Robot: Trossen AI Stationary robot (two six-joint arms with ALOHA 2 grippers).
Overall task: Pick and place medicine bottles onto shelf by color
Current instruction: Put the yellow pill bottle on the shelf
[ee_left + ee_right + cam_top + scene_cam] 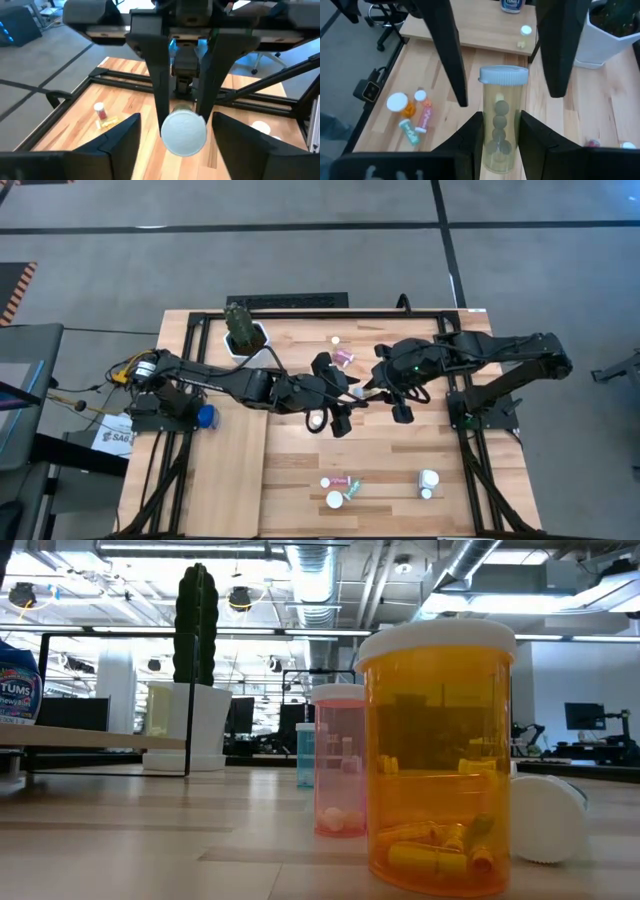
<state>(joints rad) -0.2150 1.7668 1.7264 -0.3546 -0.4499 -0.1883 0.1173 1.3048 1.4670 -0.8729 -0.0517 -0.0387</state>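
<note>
At mid-table the two arms meet for what looks like a hand-over: the right gripper (pixel 501 145) is clamped on the lower body of a clear bottle (pixel 501 117) with a white cap, holding it with the cap toward the left gripper, probably so the left arm, nearer the pale shelf (pixel 228 475) on the left, can take it. The left gripper (pixel 176 140) has its fingers apart on either side of the bottle's cap, not visibly pressing it. Other bottles (pixel 340 488) wait at the near edge of the table.
</note>
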